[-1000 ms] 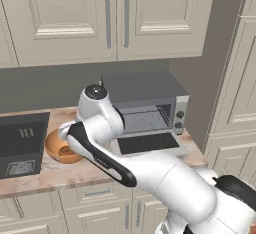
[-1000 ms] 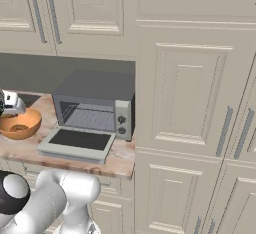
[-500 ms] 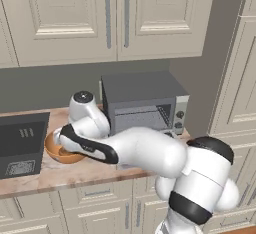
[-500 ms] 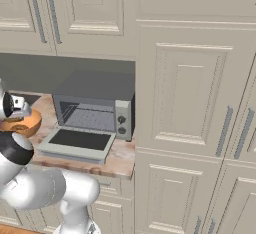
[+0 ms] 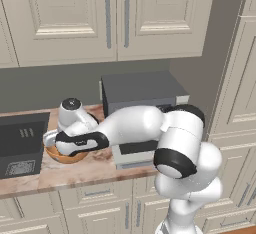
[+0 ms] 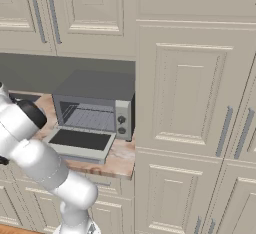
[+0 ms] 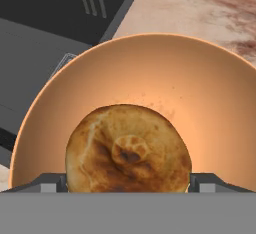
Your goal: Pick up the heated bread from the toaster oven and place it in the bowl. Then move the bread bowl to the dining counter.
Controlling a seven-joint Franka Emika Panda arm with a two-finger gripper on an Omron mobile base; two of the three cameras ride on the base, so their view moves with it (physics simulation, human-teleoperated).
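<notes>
Hand view looks straight down into the bowl [image 7: 150,73], where the heated bread [image 7: 128,149] sits between the gripper [image 7: 128,182] fingertips [image 7: 50,182], which flank it; whether they pinch it I cannot tell. Beside the bowl lies the dark sink [image 7: 45,33]; the toaster oven [image 6: 95,120] stands open.

Cream cabinets [image 6: 190,93], grey backsplash [image 5: 50,85]

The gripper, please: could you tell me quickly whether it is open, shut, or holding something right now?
Gripper: over the bowl, with the bread between its tips; whether it is gripping cannot be told.
</notes>
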